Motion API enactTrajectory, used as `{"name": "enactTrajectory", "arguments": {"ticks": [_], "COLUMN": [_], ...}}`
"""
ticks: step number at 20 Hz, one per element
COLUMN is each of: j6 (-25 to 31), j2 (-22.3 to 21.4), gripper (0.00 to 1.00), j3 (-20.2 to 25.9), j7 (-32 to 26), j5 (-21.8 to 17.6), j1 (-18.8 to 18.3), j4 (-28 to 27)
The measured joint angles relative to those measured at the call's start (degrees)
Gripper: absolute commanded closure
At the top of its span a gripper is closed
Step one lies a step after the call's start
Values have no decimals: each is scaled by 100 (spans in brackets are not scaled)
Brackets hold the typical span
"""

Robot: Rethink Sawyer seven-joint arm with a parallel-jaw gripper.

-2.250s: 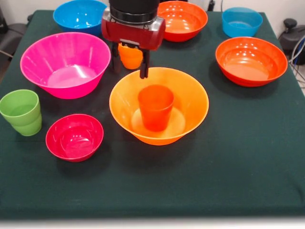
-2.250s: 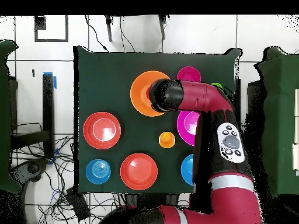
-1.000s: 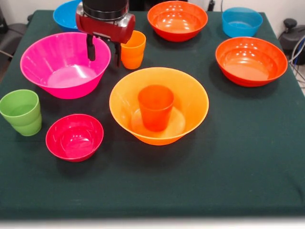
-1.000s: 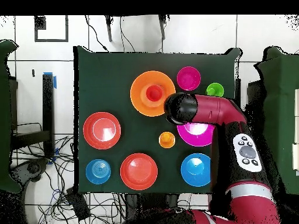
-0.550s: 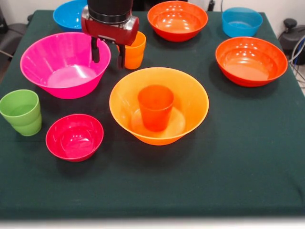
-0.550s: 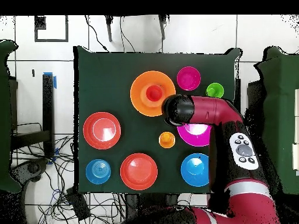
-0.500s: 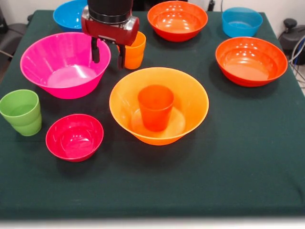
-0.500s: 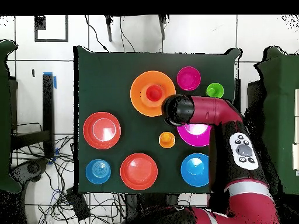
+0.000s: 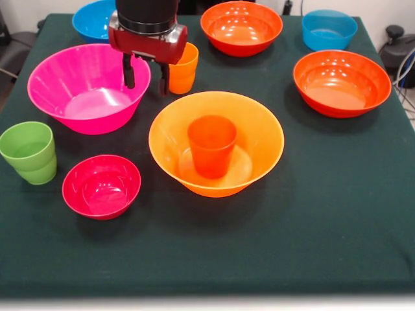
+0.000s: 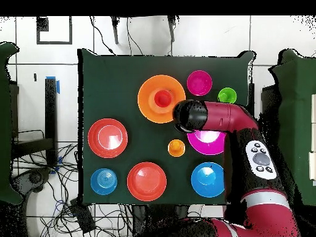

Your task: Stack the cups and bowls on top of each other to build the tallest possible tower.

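At the centre of the dark green cloth worktop stands the tower, so far only two pieces: a wide glossy orange plastic bowl as base, with a red-orange tapered plastic cup upright inside it. Judged progress: early; most pieces remain loose.

Gripper hovers over the gap between the large pink plastic bowl and the orange base bowl; fingers are spread apart and hold nothing. The orange cup sits just beside the right-hand finger as seen from the front, apart from it.

Still unstacked:
- pink bowl
- small crimson plastic bowl
- light green plastic cup
- two red-orange plastic bowls
- two blue plastic bowls
- orange cup

Obstructions: pink bowl's rim lies close to the fingers on one side, orange base bowl's rim on the other; a descent here could clip either. The cup standing upright in the base bowl probably limits what nests next.
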Motion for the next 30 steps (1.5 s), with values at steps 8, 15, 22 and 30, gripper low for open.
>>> {"name": "enactTrajectory", "arguments": {"ticks": [8, 15, 22, 30], "j6": [0, 0, 0, 0], "j2": [-35, -77, -77, -77], "gripper": [0, 0, 0, 0], "j3": [16, 16, 16, 13], "j7": [0, 0, 0, 0], "j5": [0, 0, 1, 21], "j1": [134, 445, 965, 1351], "j4": [55, 150, 169, 169]}}
